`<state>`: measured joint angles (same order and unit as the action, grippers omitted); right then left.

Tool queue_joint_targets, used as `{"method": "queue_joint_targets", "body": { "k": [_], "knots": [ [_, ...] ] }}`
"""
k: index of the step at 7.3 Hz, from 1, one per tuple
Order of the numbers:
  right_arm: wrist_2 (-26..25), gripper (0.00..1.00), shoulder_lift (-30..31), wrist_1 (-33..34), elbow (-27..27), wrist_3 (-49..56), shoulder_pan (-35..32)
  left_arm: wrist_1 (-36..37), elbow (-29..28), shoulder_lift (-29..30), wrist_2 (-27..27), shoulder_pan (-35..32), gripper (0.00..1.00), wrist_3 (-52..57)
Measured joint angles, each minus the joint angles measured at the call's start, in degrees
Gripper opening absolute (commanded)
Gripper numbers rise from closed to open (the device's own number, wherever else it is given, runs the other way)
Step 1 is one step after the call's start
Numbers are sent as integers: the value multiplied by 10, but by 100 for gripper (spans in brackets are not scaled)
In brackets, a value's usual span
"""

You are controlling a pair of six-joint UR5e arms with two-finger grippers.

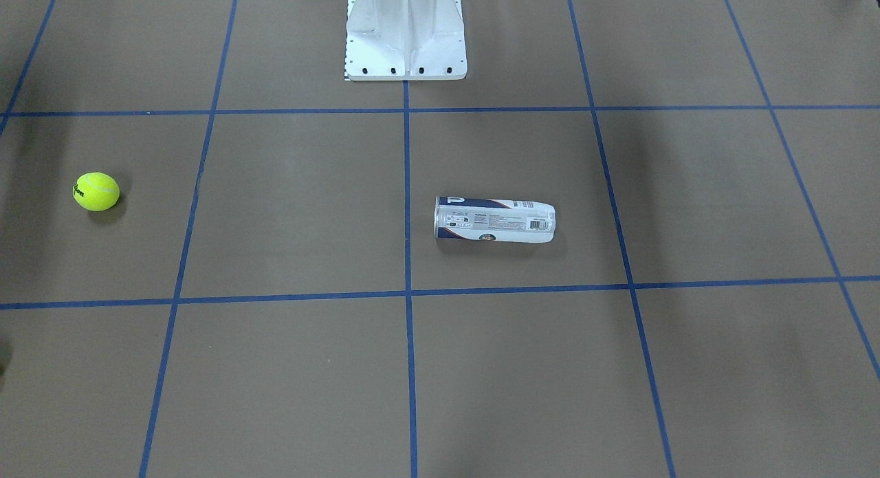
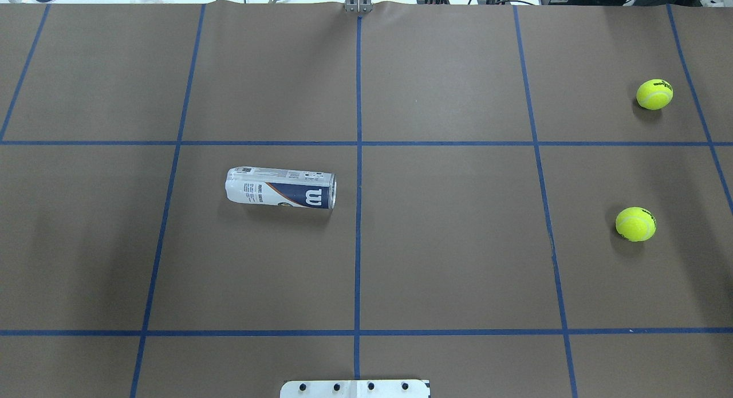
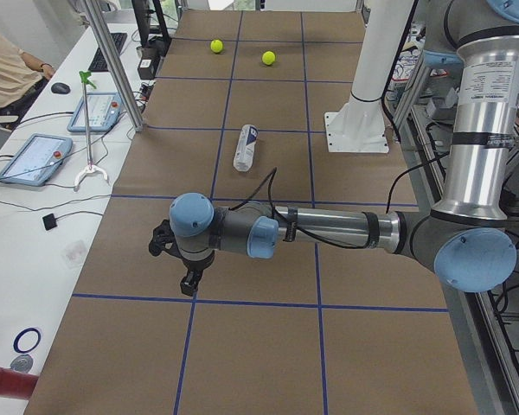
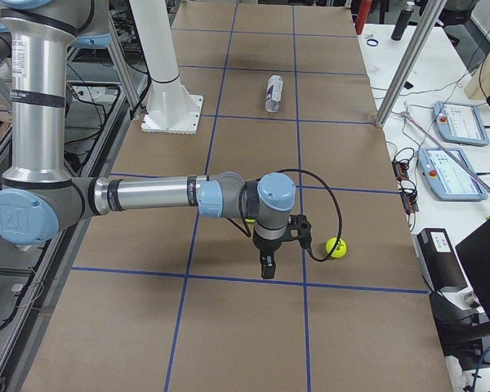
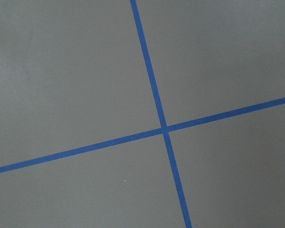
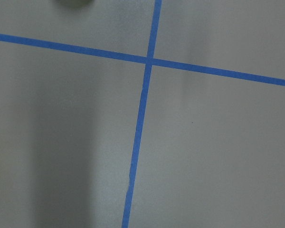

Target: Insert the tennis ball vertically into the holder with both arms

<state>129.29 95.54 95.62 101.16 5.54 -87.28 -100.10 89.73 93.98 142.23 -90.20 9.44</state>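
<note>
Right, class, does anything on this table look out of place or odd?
The can lies on its side rather than upright. Also, two balls are out, a far ball and a near ball, both well away from the can. Nothing looks spilled.

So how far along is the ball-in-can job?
Nothing is done yet. The holder lies on its side; a tennis ball and a second ball sit loose on the table, far from it. Nothing in hand: left gripper and right gripper hang above the table. Remaining: upright the holder, grasp a ball, insert.
</note>
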Motion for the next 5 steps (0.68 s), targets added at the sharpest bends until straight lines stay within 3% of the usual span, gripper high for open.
{"method": "queue_joint_targets", "body": {
  "k": [3, 5],
  "knots": [
    [0, 100, 0, 0, 0, 0, 0, -149, 2, 57, 27, 86, 99, 0],
    [0, 100, 0, 0, -1, 0, 0, -172, 11, 116, 5, 129, 100, 0]
  ]
}}
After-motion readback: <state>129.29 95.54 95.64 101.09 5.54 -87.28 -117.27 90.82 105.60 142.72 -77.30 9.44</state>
